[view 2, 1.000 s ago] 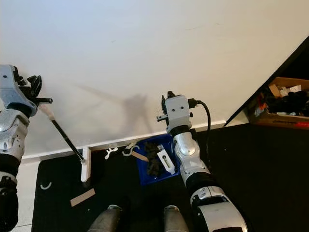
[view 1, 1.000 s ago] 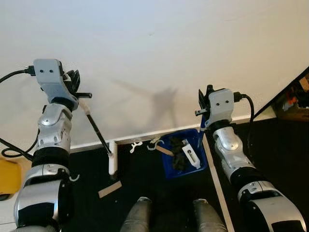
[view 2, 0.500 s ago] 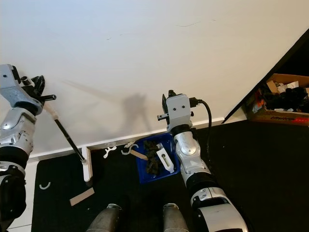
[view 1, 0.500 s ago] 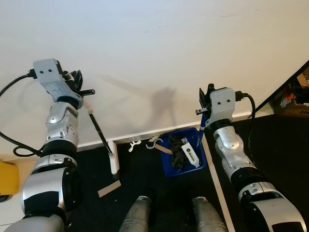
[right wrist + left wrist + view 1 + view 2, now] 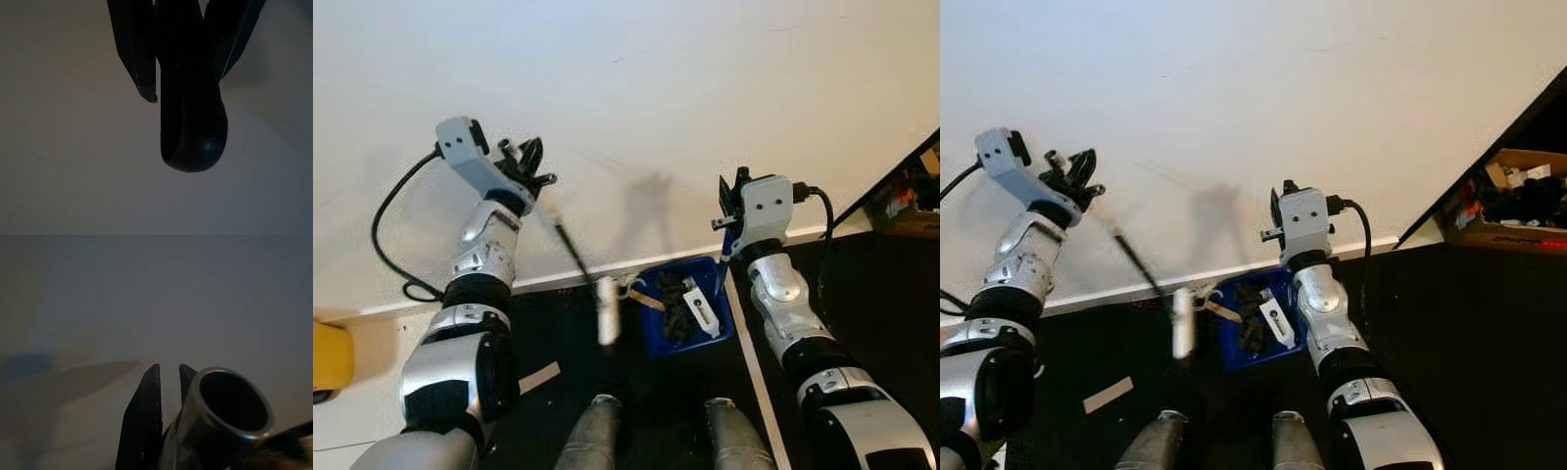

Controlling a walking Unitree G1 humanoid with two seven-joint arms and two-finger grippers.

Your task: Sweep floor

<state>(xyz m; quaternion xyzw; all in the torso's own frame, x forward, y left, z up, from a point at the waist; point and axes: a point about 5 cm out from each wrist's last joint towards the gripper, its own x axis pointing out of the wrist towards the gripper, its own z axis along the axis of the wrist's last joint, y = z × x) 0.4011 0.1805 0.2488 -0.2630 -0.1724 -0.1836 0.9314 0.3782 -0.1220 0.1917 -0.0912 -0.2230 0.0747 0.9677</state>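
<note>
Left end effector [image 5: 530, 160], upper left, is clamping the broom [image 5: 590, 284]'s thin dark handle | white brush head is blurring at centre over black floor [image 5: 1489, 333] | right end effector [image 5: 732, 194] is gripping the dustpan [image 5: 685, 311]'s rounded black handle; blue plastic pan by the white wall [image 5: 656, 88] is holding dark lumpy debris, partly hidden.

We find no legible text, label, brand, number or sign here; print on the cardboard box [image 5: 1518, 201] at right is too small to read.
</note>
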